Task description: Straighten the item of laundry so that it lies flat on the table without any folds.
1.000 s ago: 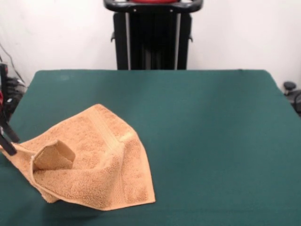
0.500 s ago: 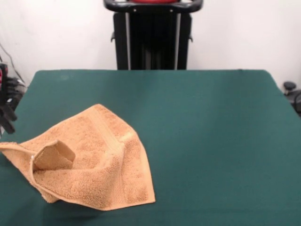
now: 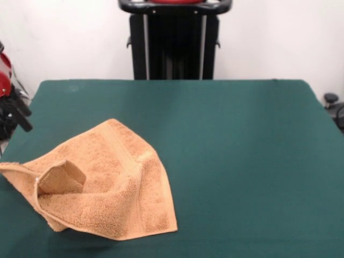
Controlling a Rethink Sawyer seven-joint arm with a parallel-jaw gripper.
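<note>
Hand towel [image 3: 102, 183] lies folded on the bench [image 3: 242, 150] — gripper [image 3: 16, 115] hangs above its left corner, open and empty.

Plain white wall [image 3: 279, 37] behind, evenly lit, bare. Thin dark cable [image 3: 12, 69] running down against it at the far left. At the right edge, low down, some small dark gear [image 3: 333, 105] with a round knob-like top, too cut off to make out. No floor to be seen. Soft, flat light, no hard shadows.
</note>
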